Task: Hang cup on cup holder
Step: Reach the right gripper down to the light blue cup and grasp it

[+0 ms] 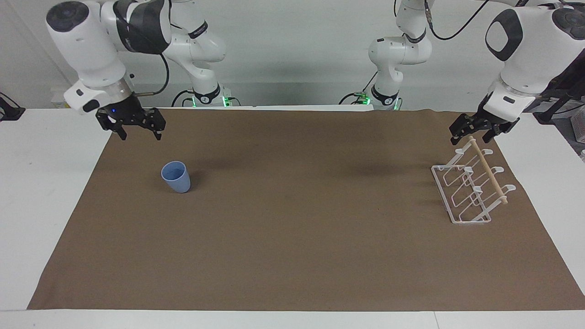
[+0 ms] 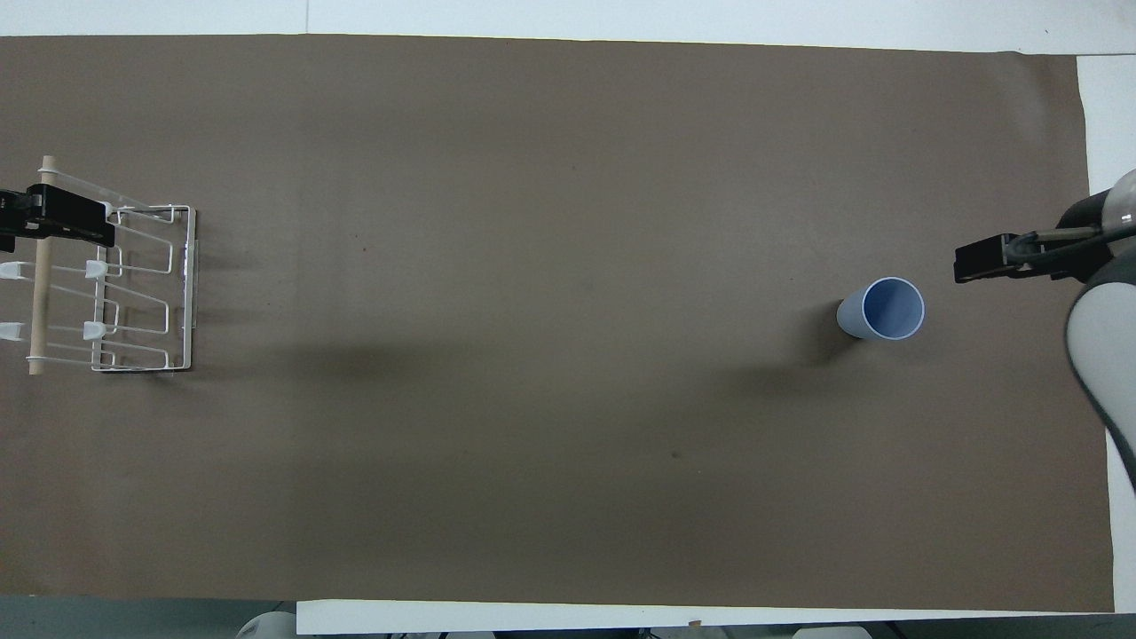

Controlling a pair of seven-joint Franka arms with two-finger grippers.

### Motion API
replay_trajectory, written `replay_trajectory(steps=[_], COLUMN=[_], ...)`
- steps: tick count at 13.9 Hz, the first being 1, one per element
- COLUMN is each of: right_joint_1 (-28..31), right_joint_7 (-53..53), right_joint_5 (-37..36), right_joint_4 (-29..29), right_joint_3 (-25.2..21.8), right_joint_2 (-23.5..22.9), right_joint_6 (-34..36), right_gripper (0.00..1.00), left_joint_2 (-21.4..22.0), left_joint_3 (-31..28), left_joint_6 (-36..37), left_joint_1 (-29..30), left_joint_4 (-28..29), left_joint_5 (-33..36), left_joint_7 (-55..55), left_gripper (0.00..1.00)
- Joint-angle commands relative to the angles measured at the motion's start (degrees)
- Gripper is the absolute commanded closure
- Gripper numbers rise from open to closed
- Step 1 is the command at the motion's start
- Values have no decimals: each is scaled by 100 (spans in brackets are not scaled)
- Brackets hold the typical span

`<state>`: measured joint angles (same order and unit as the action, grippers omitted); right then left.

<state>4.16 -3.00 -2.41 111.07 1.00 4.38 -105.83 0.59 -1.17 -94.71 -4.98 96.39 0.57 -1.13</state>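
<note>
The light blue cup (image 1: pixel 175 177) stands upright on the brown mat toward the right arm's end of the table; it also shows in the overhead view (image 2: pixel 883 309). My right gripper (image 1: pixel 140 134) is open and empty in the air, over the mat beside the cup and apart from it; it also shows in the overhead view (image 2: pixel 983 264). The white wire cup holder (image 1: pixel 473 189) with its wooden dowel (image 1: pixel 488 170) stands toward the left arm's end and holds no cup. My left gripper (image 1: pixel 473 135) waits open over the holder's end that is farther from the robots.
A brown mat (image 1: pixel 292 246) covers most of the white table (image 1: pixel 45 183). Nothing else lies on the mat between the cup and the cup holder (image 2: pixel 142 284).
</note>
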Motion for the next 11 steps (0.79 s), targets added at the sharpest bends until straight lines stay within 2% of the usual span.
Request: replay_trajectory(steps=[1,5,8,9,11], right_joint_1=[190,330,348,340,331], right_joint_7=[-394,-948,-948,-931,-983], right_joint_5=[118,179,601,610,610], right_joint_4=[564,916,1057,1057,1075], right_joint_3=[23,23,23,23,23], right_joint_2=[-155,-560,-841,-921,-983], right_joint_6=[-683,-1070,-1413,-1545,-1599], right_gripper=[0,0,2,6,28], left_joint_2=[135,126,126,126,126], left_joint_3=[-33,-33,-33,-33,-24], left_joint_6=[23,-47,14,14,-3], left_joint_1=[-56,-47,-64,-73,-73], left_joint_4=[125,125,125,125,117], left_joint_5=[-31,-31,-31,-31,-31], left_joint_7=[-19,-45,-54,-54,-19], left_gripper=[0,0,0,0,0])
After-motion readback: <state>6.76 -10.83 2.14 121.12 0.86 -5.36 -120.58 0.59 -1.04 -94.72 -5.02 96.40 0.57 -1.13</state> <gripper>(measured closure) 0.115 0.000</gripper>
